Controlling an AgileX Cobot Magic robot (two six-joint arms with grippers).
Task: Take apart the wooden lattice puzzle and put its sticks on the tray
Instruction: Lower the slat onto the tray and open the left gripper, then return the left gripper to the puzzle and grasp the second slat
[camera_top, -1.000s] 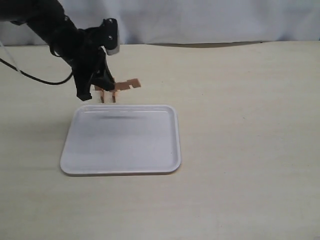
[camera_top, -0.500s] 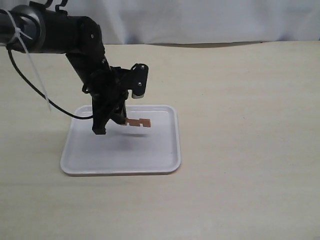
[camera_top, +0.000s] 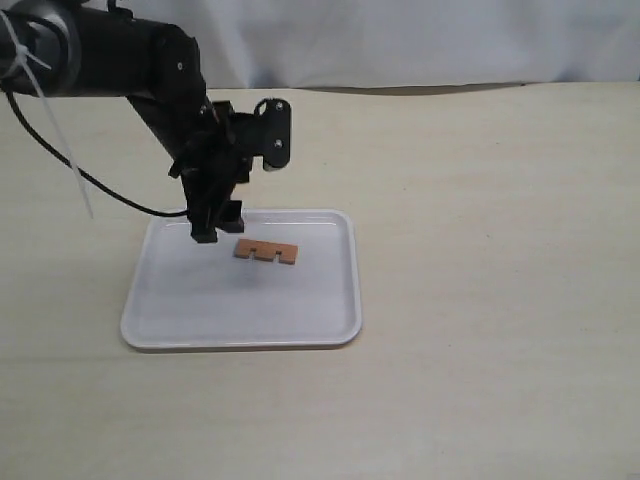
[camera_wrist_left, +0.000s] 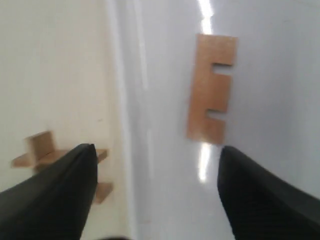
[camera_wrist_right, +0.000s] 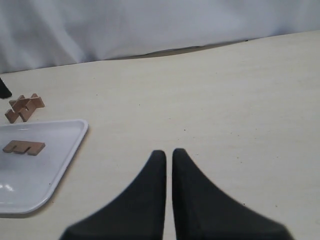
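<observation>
One notched reddish-brown stick (camera_top: 266, 252) lies flat on the white tray (camera_top: 240, 340), towards its back edge; nothing holds it. My left gripper (camera_top: 218, 228) hangs open just above the tray's back left part, beside the stick. In the left wrist view the gripper (camera_wrist_left: 156, 150) stands wide apart, the stick (camera_wrist_left: 211, 88) lies beyond it, and the rest of the wooden lattice puzzle (camera_wrist_left: 44, 150) sits on the table outside the tray's rim. The right wrist view shows the puzzle (camera_wrist_right: 25, 107) behind the tray (camera_wrist_right: 65, 145). My right gripper (camera_wrist_right: 169, 152) is shut and empty over bare table.
A pale wooden table (camera_top: 480, 250) stretches to the right of the tray and in front of it. A white curtain (camera_top: 400, 40) closes off the back. A black cable (camera_top: 80, 175) trails from the left arm.
My left gripper carried a stick from behind the tray to over it, then opened. The stick dropped from the jaws and now lies flat on the tray.
</observation>
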